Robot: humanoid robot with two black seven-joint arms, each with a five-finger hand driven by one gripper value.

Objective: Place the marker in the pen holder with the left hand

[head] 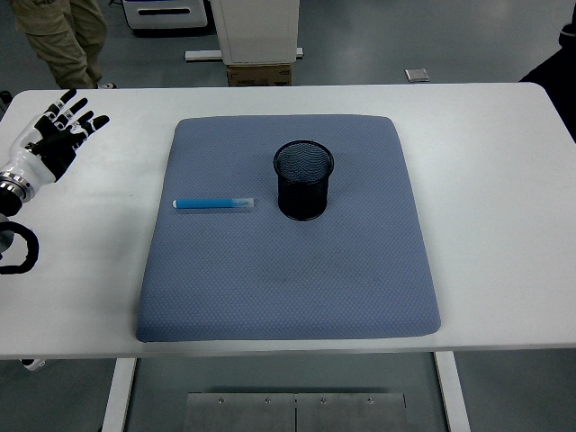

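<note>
- on the white table [504, 180] lies a blue-grey mat [288, 270], covering most of the middle.
- toward the mat's left side rests the marker [213, 204], flat, lengthwise left to right, its blue part to the left and a paler, clear-looking end to the right.
- just right of the marker, apart from it, stands the holder [303, 179], a black mesh cup, upright, on the far half of the mat; nothing shows inside it.
- at the table's far left edge hovers the left hand [56, 135], palm showing, fingers [72, 103] spread and pointing far-right, gripping nothing.
- well apart from the marker, the hand is off the mat, over bare table.
- beneath the wrist, a black cable loop [18, 256] shows at the left edge.
- beyond the far edge, a person's legs [54, 36] in khaki trousers stand at the top left.
- at the top centre sit a white cabinet [256, 31] and a cardboard box [259, 75] on the grey floor.
</note>
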